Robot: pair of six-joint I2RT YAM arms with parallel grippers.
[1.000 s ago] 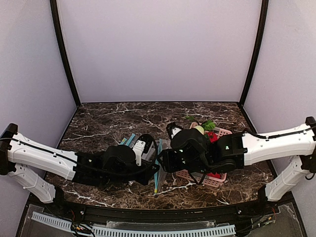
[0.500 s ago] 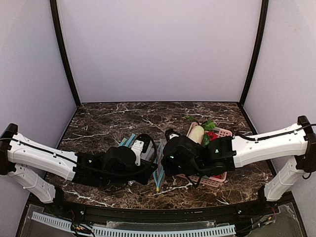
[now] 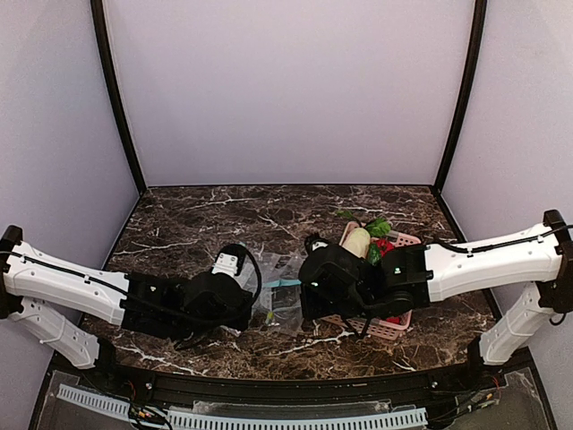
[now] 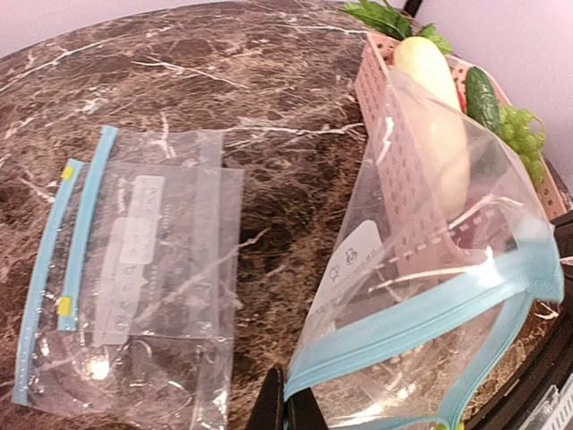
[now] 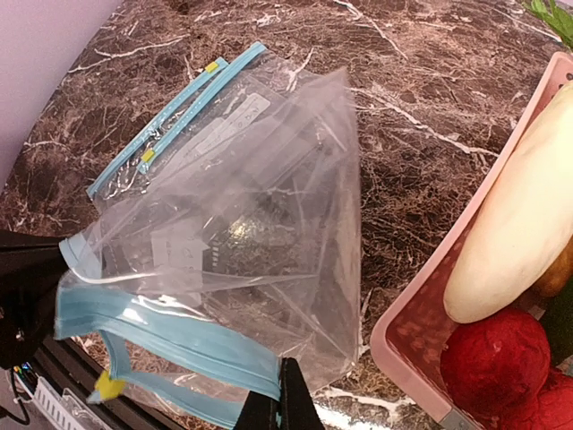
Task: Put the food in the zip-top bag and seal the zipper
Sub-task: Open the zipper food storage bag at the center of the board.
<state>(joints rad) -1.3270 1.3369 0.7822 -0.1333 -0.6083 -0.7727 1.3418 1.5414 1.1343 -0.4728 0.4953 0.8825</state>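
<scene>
A clear zip-top bag hangs stretched between my two grippers, its mouth gaping. The left gripper is shut on one end of the light blue zipper. At the other end of the zipper, the right gripper is shut on the strip. Nothing lies inside the bag. The food sits in a pink basket: a round red fruit beside my right wrist, and a dark green cucumber behind the bag.
A long white radish lies in the basket with green grapes and leafy greens. Two spare clear bags lie flat on the marble to the left. Purple walls enclose the table.
The right gripper has shut on the zipper's end. The left arm has drawn back to the left, and the bag now spans the gap between both grippers with its mouth pulled apart.
</scene>
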